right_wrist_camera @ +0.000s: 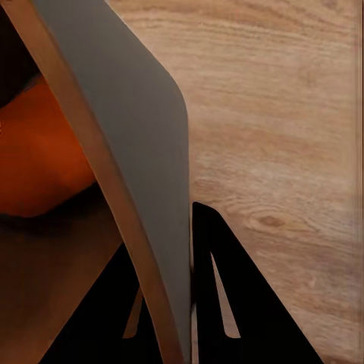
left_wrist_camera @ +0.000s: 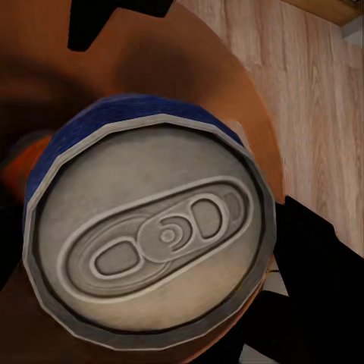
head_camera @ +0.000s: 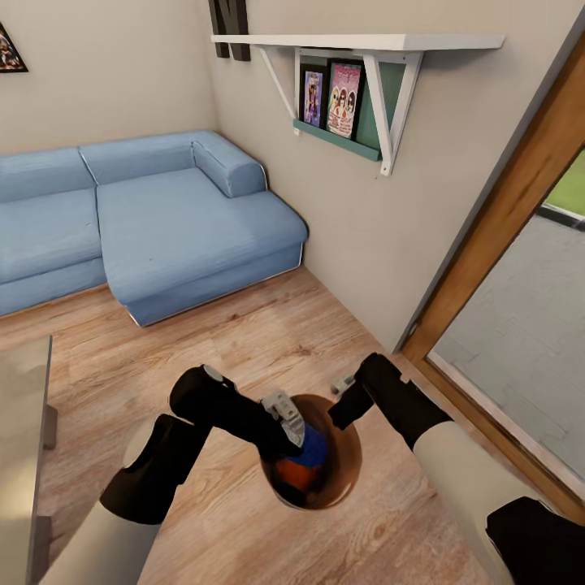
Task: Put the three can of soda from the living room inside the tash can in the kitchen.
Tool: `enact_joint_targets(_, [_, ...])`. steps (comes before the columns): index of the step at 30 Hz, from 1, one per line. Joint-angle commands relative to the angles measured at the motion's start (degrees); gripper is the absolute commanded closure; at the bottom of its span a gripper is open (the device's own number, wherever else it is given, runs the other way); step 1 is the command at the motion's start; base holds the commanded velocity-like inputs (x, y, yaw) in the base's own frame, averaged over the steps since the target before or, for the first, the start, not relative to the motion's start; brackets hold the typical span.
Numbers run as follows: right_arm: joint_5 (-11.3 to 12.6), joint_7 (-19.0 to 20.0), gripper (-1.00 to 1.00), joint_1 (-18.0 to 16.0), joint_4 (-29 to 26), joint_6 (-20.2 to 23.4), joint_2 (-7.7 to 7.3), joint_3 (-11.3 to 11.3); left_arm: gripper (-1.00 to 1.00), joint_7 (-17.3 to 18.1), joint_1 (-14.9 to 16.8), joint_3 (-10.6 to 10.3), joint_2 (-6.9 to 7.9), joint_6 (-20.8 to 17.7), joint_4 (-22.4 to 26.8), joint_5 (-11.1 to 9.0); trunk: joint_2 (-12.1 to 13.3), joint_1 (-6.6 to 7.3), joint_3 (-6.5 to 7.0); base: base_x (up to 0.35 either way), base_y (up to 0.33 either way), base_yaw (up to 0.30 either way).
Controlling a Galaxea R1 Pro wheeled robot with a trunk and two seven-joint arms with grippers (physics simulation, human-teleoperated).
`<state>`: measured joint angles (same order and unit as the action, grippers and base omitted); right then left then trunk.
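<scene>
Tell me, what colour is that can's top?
Silvery grey, atop the blue cylindrical soda can; left wrist view shows it best.

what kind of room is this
Most likely a living room: a blue corner sofa stands against the walls, a wall shelf holds framed pictures, and the floor is wood plank. A large glass door opens to the outside on the right.
</scene>
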<state>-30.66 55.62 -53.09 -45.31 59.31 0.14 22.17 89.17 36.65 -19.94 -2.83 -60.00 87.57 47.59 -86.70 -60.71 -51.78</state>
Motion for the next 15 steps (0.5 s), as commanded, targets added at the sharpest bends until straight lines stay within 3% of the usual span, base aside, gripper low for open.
enact_joint_targets(1, [1.3,0.3,1.0,-0.1,0.0,0.7,0.0,0.0,1.0,0.0,0.0,-0.4,-0.07,0.0,-0.1,0.1,0.0,0.0,0.0,0.0,0.0,0.0])
enact_joint_targets(9, [1.4,0.3,1.0,-1.6,0.0,0.7,0.04,-0.1,1.0,-0.2,0.0,-2.8,-1.19,0.0,-0.5,0.5,0.0,0.0,0.0,0.0,0.0,0.0])
enact_joint_targets(15, [1.5,0.3,1.0,-1.8,0.0,0.7,0.11,-0.1,1.0,-4.4,-0.1,-3.7,-1.29,0.0,-2.6,0.4,0.0,0.0,0.0,0.0,0.0,0.0])
